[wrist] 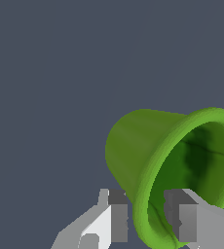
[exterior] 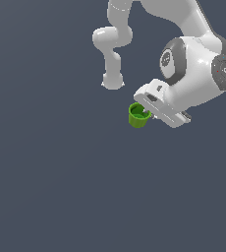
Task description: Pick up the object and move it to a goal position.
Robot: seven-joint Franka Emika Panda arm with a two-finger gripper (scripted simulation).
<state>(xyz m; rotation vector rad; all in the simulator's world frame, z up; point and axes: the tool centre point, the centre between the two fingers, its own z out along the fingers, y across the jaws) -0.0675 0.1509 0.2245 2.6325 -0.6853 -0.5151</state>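
- We have the green cup (exterior: 138, 114) at about 7 o'clock from the white wrist in the exterior view, seemingly still standing on the grey floor (exterior: 51, 187).
- In the wrist view our gripper (wrist: 148, 219) is open around the cup's rim (wrist: 145, 214), one finger (wrist: 118, 216) outside the wall, the other inside.
- We judge a rim pinch slips easily: we will carry slowly and steadily.
- We see no goal marker.
- We read no labels or writing.

Glossy white arm casing (exterior: 193, 74) resembling moulded plastic, matt grey claw (wrist: 148, 221) pads (wrist: 118, 219), smooth bright green cup (wrist: 177, 170) with faint sheen and darker interior, uniformly matt dark grey-blue surface (exterior: 46, 172) lacking texture
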